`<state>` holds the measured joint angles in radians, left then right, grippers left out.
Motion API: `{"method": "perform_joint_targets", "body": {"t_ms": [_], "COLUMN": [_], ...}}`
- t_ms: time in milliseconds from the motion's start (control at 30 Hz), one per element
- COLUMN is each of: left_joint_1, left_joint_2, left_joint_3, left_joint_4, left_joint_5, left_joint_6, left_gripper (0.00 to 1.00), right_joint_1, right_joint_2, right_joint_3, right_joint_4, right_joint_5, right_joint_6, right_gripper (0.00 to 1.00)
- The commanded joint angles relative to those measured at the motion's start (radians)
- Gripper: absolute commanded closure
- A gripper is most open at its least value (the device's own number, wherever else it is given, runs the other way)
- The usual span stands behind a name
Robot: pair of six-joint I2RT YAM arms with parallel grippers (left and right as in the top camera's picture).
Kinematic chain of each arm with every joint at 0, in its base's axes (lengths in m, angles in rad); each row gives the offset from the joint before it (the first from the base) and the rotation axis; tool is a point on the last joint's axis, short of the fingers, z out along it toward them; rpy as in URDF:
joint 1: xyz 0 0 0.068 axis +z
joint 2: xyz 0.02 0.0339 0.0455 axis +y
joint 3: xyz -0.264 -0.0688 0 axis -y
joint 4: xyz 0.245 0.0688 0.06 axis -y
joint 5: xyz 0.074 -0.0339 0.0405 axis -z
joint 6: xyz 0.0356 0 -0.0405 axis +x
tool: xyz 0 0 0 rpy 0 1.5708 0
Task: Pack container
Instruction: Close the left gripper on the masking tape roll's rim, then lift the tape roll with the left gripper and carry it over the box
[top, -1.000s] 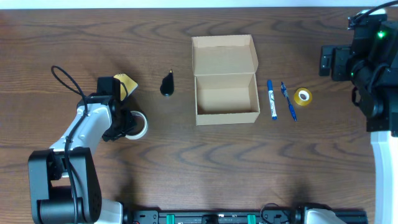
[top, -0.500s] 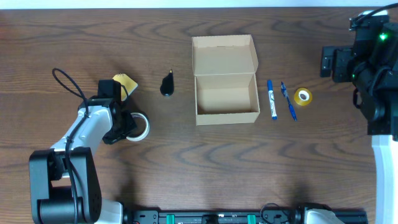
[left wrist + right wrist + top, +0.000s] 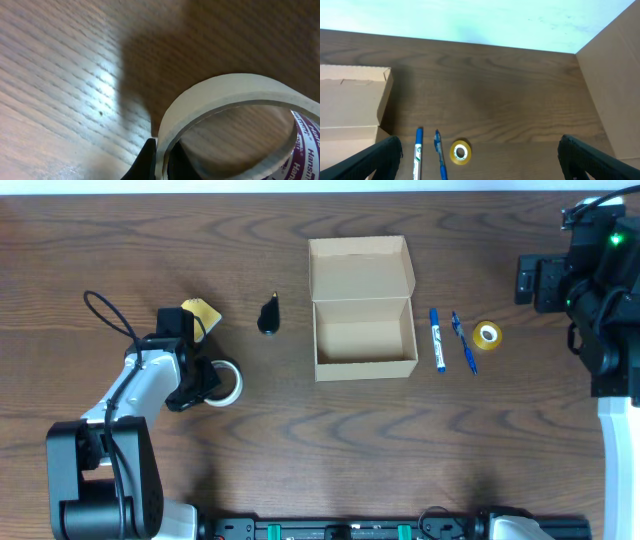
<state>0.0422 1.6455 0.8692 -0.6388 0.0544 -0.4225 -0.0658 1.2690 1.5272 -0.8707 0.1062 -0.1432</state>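
Since a second ago the left end effector point(image 3: 203, 383) has been closing, and it is now sitting fully together on the wall of the white masking-tape roll point(image 3: 226, 383). Arm and roll are shifting only a touch toward the box side; everything else is staying put. Left wrist view: the roll's rim is standing pinched between the two dark fingers point(image 3: 143, 162), one outside the ring and one inside, with the roll resting on the brown wood-grain bench point(image 3: 300, 440). Purple print is showing on the roll's inner core, too cropped to read.

Small rectangular tan cardboard container point(image 3: 365, 340) is lying mid-bench, well apart from the left end effector, off to its right and slightly farther from the robot. Its hinged flap lid point(image 3: 360, 268) is lying open, folded back away from the robot, and the cardboard floor is showing inside.

Small black teardrop-shaped object point(image 3: 270, 315) is lying between roll and container, nearer the container. Yellow-tan flat piece point(image 3: 204, 311) is poking out just beside the left arm.

Right end effector point(image 3: 480, 150) is hanging at the far right with fingers spread wide, gripping nothing. Its camera is looking down on a white marker with blue cap point(image 3: 418, 150), a blue pen point(image 3: 439, 155) and a small yellow tape roll point(image 3: 460, 152), lined up in that order outward from the container's right side. The container is lying left of this end effector, apart, with those three in between.
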Motion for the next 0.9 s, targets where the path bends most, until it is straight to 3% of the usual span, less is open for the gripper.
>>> {"method": "perform_joint_targets", "body": {"t_ms": [0, 367, 600, 867], "left_joint_1": [0.003, -0.006, -0.114, -0.204], "left_joint_2": [-0.011, -0.011, -0.011, -0.011], "left_joint_3": [0.052, 0.266, 0.412, 0.56], "left_joint_4": [-0.038, -0.225, -0.355, -0.435], "left_joint_5": [0.018, 0.012, -0.127, -0.139], "left_joint_6": [0.0, 0.061, 0.064, 0.064], "left_gripper": [0.94, 0.94, 0.94, 0.94], "right_joint_1": [0.011, 0.011, 0.011, 0.011], "right_joint_2": [-0.013, -0.013, -0.012, -0.006], "right_joint_3": [0.025, 0.025, 0.025, 0.025], "right_joint_4": [-0.002, -0.008, -0.009, -0.009], "right_joint_5": [0.01, 0.01, 0.01, 0.009], "right_joint_6": [-0.016, -0.016, -0.016, -0.015], "right_gripper": [0.01, 0.01, 0.01, 0.01]}}
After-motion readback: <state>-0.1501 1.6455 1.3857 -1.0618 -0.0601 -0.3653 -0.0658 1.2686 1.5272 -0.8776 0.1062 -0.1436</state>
